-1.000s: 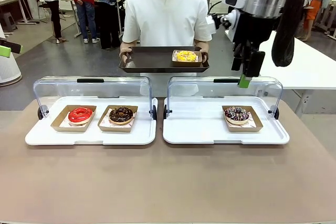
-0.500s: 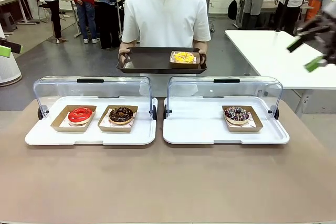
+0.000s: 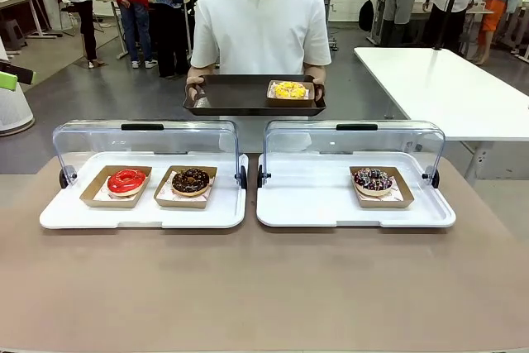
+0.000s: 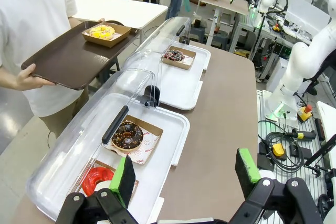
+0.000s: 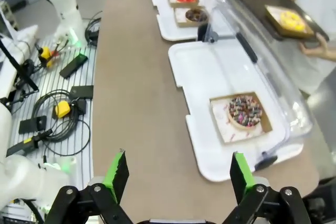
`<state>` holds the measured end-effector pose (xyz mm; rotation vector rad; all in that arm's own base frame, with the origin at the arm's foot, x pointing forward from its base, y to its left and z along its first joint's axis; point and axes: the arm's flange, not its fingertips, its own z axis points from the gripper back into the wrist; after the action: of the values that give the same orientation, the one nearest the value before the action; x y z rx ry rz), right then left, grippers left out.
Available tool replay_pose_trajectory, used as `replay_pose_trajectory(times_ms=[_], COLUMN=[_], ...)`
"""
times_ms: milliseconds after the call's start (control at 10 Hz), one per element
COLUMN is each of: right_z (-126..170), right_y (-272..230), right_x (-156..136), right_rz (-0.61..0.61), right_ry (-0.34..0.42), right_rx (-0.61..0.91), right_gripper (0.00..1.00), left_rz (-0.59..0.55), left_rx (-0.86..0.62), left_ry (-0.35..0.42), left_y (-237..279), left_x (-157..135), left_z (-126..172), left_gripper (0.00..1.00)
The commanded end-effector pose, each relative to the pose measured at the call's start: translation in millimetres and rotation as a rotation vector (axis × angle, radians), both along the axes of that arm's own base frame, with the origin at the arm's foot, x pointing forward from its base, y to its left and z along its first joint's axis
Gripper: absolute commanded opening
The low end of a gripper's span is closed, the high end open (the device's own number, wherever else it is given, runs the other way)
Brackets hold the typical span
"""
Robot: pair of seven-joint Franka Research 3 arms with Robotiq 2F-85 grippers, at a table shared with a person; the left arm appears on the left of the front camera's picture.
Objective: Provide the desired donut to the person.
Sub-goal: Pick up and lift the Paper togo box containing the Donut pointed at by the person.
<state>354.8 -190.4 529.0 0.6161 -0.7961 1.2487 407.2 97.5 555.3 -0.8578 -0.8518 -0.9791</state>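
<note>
1. Brown laminate counter (image 3: 264, 287) spans the front view, with a grey-floored workroom and standing people behind it.
2. Two white rectangular plastic trays lie side by side on it, the left white tray (image 3: 140, 217) and the right white tray (image 3: 306, 200). Each has a clear domed lid (image 3: 145, 142) raised at its far edge.
3. The left white tray holds a red-glazed ring donut (image 3: 126, 180) and a chocolate-iced donut (image 3: 191, 180), each in its own brown cardboard dish, just beside each other.
4. The right white tray holds a chocolate donut with coloured sprinkles (image 3: 372, 179) in a cardboard dish towards its right end.
5. The person (image 3: 263, 26) in a white shirt stands at the far side, both hands holding a dark brown serving tray (image 3: 231, 93) level at waist height.
6. A yellow-iced donut (image 3: 289, 89) sits in a cardboard dish on the right part of that serving tray, near one hand.
7. The left claw (image 4: 185, 170) hangs above the counter's end by the red-glazed ring donut, fingers spread wide and gripping nothing.
8. The right claw (image 5: 178, 170) hangs over the other end of the counter, beside the right white tray, likewise spread and empty.
</note>
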Motion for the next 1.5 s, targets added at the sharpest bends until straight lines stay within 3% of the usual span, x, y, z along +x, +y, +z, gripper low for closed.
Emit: replay_pose_trajectory(times_ms=[0,300,800,900,1000,1400], right_z=[-10,-9,-15,-11,-19,-19], right_y=[-15,-41,-45,-34,-45,-45], right_x=[0,-11,-13,-12,-14,-14], right_rz=[-0.013,-0.036,-0.059,-0.088,-0.072,-0.072], right_ry=[-0.011,-0.045,-0.013,0.02,-0.003,-0.003], right_rx=[0.094,0.168,0.156,0.067,0.158,0.158], right_gripper=[1.0,1.0,1.0,1.0,1.0,1.0], left_rz=[0.001,0.001,0.001,0.001,0.001,0.001], left_rx=[-0.01,-0.01,-0.01,-0.01,-0.01,-0.01], left_ry=[0.001,0.001,0.001,0.001,0.001,0.001], left_y=[0,0,0,0,0,0], left_x=[-1,-1,-1,-1,-1,-1], left_z=[2,2,2,2,2,2], left_gripper=[1.0,1.0,1.0,1.0,1.0,1.0])
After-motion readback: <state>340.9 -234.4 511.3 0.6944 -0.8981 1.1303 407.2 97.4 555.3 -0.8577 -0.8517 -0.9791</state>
